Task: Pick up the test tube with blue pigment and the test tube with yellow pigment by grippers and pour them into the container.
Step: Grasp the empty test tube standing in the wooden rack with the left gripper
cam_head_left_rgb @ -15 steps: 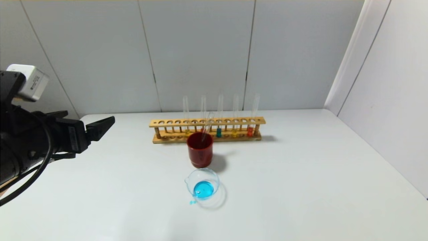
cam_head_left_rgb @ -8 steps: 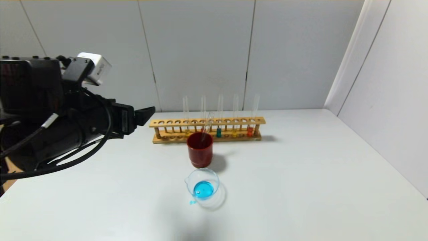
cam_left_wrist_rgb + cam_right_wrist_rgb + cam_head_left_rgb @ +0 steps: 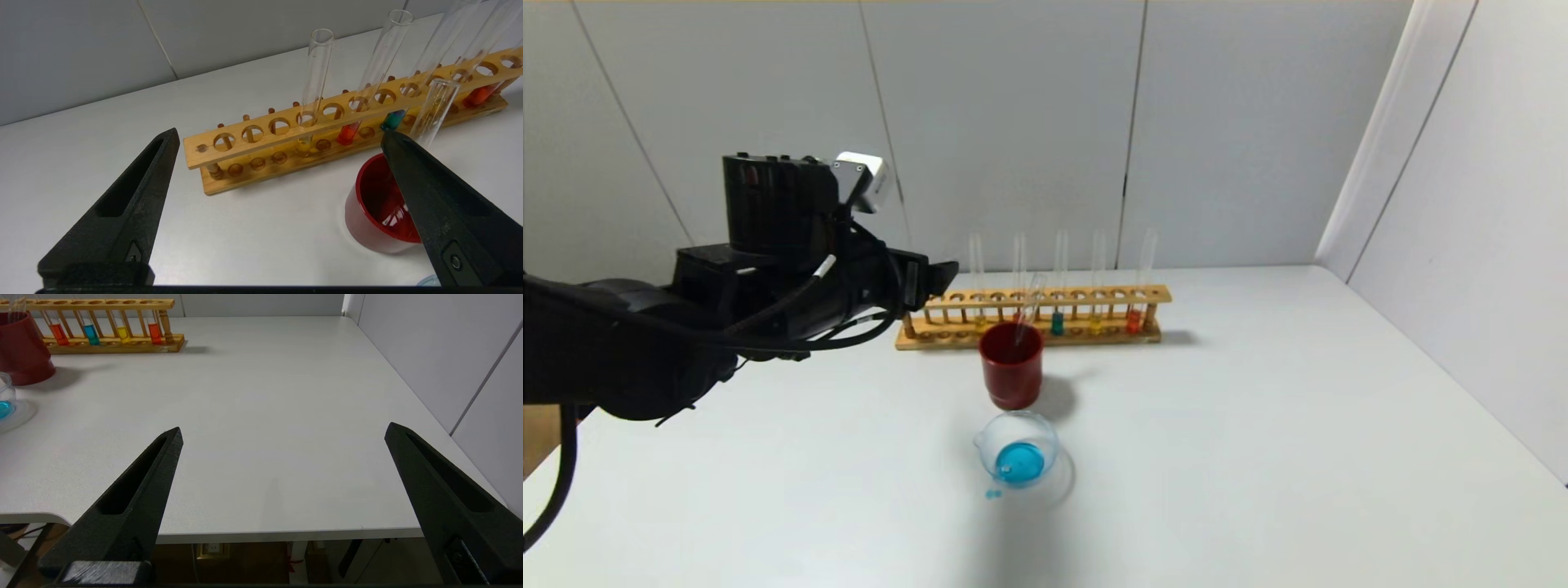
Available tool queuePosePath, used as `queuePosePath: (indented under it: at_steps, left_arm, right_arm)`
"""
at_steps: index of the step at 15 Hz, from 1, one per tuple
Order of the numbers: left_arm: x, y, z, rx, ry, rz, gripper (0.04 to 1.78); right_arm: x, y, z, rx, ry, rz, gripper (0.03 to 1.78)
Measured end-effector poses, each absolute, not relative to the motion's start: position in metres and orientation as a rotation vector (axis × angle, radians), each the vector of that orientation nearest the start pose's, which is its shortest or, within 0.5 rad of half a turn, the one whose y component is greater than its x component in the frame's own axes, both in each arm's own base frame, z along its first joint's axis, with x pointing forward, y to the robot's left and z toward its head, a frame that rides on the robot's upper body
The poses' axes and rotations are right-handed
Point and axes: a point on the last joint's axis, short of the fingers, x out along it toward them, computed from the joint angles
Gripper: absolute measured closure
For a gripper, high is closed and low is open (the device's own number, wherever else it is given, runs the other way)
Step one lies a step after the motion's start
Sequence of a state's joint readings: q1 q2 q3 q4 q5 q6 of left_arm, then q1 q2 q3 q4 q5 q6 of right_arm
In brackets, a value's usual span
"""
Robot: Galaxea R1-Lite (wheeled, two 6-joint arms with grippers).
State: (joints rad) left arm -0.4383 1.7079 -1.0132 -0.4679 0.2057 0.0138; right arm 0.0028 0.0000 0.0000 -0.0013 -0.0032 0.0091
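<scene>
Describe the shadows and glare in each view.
Head view: soft shadows fall to the right of the red cup and the rack. Left wrist view: glare glints inside the cup. Right wrist view: the same shadows, and a faint streak on the bare table.

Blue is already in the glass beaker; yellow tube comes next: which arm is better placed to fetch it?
Left. The open left pincer hovers by the wooden rack holding the thin glass test tube with yellow liquid; the open right pincer sits back at the white table's near edge.
</scene>
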Motion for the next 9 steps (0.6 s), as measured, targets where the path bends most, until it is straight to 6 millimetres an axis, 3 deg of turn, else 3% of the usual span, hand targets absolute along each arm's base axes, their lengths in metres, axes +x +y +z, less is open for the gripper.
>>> queuePosePath:
  at_steps: [9]
  left_arm:
    - [0.338,-0.155,0.207,0.083,0.225,-0.236,0.09]
  right_arm:
    - [-0.023,0.000,0.076,0.009,-0.001,0.000,0.08]
